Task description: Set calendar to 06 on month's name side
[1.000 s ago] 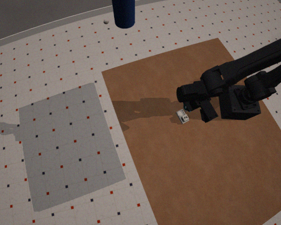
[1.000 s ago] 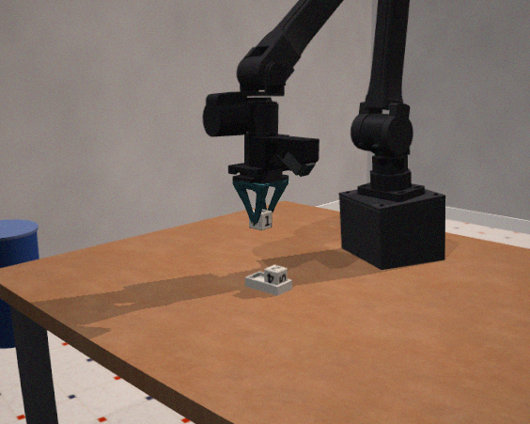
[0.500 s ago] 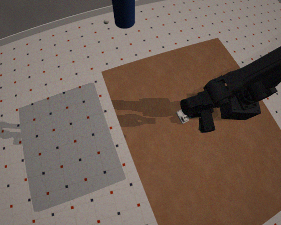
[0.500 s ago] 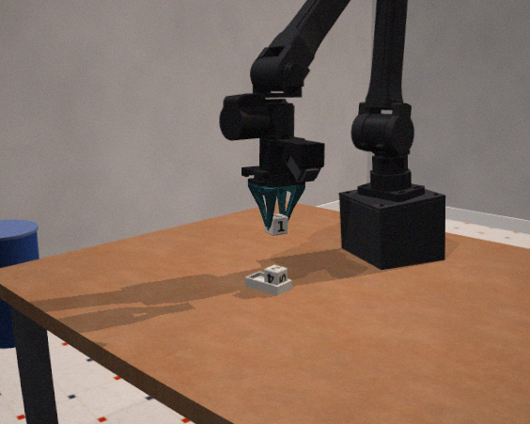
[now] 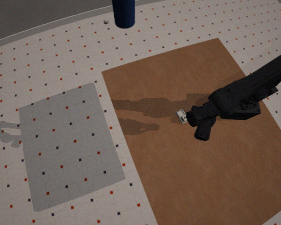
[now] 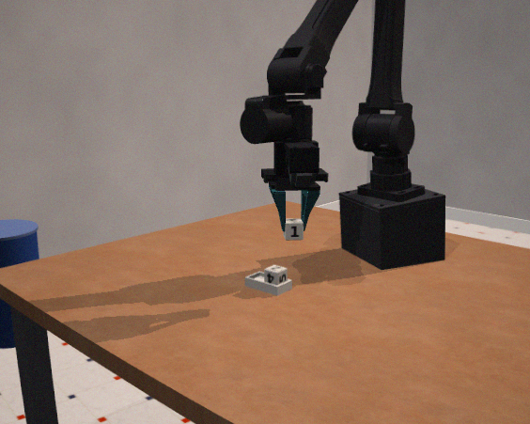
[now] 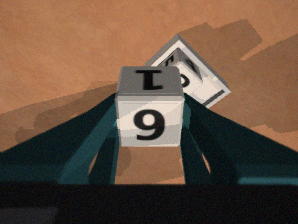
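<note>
My gripper is shut on a white cube and holds it well above the table, a little behind the tray in the exterior view. That view shows an upright 1 on the held cube; the wrist view shows its 1 upside down and a 6 or 9 below it. The white tray lies flat. The other cube sits in one end, with a 2 on top and 4 and 5 on its sides; the 5 looks upside down. The month's name is not readable.
The arm's black base stands on the brown table, behind and right of the tray in the exterior view. A blue cylinder stands on the floor beyond the table.
</note>
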Action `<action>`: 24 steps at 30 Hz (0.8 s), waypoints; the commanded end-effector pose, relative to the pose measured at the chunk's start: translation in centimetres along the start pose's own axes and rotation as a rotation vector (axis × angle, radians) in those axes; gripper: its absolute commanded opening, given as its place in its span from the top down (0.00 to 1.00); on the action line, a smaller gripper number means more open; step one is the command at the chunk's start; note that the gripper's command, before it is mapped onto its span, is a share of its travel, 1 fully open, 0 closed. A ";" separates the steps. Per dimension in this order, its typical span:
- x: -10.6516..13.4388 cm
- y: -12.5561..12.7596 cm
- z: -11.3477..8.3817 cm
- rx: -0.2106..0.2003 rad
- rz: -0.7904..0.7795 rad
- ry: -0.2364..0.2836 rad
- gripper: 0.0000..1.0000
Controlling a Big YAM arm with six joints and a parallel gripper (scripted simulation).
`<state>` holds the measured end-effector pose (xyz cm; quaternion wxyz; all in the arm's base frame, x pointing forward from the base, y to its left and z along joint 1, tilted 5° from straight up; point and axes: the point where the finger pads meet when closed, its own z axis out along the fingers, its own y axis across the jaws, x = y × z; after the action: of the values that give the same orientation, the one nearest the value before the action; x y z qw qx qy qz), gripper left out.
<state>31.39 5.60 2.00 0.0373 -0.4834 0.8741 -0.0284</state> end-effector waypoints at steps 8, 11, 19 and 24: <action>-1.8 2.0 0.6 0.010 0.377 0.003 0.74; -2.1 2.4 0.7 0.011 0.437 0.002 0.74; -3.0 3.7 0.8 0.012 0.618 0.001 0.74; -3.3 4.1 0.8 0.012 0.676 0.000 0.74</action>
<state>29.82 9.95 1.51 0.0455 -0.2037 0.9778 -0.0192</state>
